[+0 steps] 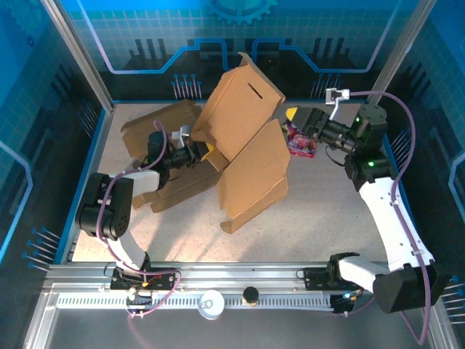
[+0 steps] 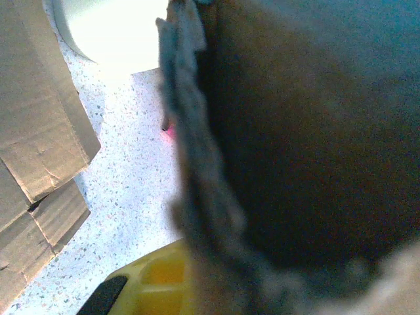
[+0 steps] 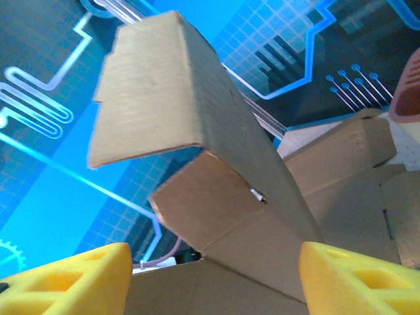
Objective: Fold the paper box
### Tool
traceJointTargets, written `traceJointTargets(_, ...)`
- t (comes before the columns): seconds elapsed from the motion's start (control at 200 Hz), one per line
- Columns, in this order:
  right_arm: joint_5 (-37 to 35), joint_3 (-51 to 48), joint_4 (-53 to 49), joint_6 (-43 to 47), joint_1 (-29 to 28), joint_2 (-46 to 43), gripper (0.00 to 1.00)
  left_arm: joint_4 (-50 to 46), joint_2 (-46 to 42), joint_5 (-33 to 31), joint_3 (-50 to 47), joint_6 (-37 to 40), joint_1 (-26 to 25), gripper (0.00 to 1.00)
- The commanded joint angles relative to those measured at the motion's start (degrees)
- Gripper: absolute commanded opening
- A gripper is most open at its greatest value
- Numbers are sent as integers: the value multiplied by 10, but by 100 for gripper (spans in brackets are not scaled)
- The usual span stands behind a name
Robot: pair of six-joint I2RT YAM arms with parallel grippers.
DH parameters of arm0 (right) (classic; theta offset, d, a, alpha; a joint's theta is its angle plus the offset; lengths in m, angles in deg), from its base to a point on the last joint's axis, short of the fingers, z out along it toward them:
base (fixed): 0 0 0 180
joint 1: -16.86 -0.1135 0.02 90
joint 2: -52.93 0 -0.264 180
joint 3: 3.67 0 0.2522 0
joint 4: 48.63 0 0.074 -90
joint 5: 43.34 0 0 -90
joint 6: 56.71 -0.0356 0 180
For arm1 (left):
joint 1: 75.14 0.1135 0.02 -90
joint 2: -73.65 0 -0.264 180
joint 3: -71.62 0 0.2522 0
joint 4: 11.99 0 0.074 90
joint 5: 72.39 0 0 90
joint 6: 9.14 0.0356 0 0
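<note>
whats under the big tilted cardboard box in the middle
The left gripper reaches in under the cardboard box, jaws shut on it. The table beneath its panels is covered, so anything else there cannot be seen.

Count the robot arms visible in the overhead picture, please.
2. The left arm reaches from near-left, with the left gripper shut on the cardboard box. The right arm reaches from near-right, with the right gripper open beside the box. None seems hidden.
</note>
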Motion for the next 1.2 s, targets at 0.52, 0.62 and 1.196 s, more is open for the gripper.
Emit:
traceJointTargets(0.52, -29, 34, 57, 12, -55, 87, 70, 3, -24, 20, -1, 4, 5, 0)
traceJointTargets(0.62, -34, 26, 66, 6, -56, 92, 70, 2, -25, 21, -1, 6, 5, 0)
traceJointTargets(1.196, 88, 75, -11, 77, 15, -8, 71, 4, -12, 21, -1, 3, 6, 0)
